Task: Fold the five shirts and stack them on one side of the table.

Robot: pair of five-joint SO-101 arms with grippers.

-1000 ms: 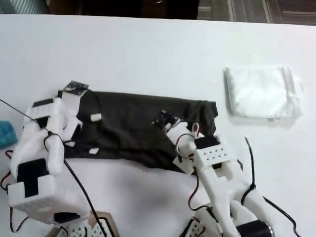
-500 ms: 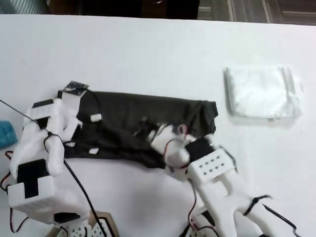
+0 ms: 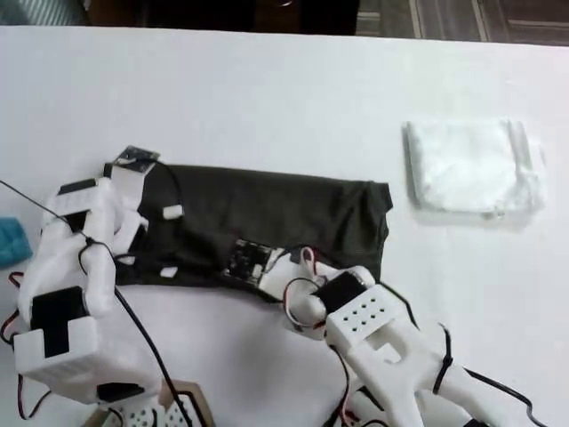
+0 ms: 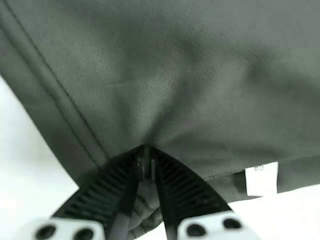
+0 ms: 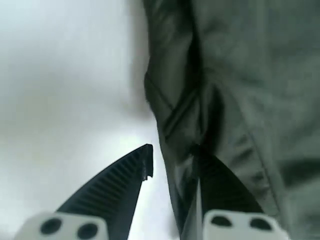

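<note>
Since a second earlier, the left arm (image 3: 76,258) had not moved, while the right arm (image 3: 373,325) had swung leftward from the right part of the dark shirt (image 3: 267,209) to the middle of the garment's near edge, and the cloth that had bulged toward the arms on the right had been drawn in. At the far left edge of the white tabletop (image 3: 267,80) lay a small teal object (image 3: 11,240). The left fingers (image 4: 175,185) were closed tight, pinching a tuck of the dark shirt near its left end, beside a stitched hem and not far from a small white label (image 4: 261,178). The dark shirt lay flat as a long band, its long axis running left to right across the tabletop, its far edge sloping slightly nearer toward the right; which end held the collar could not be told. The right fingers (image 5: 120,190) stood apart, one over bare tabletop, the other against the shirt's creased near edge, gripping nothing. Well apart to the right, a folded white shirt (image 3: 471,165) rested on the tabletop.
</note>
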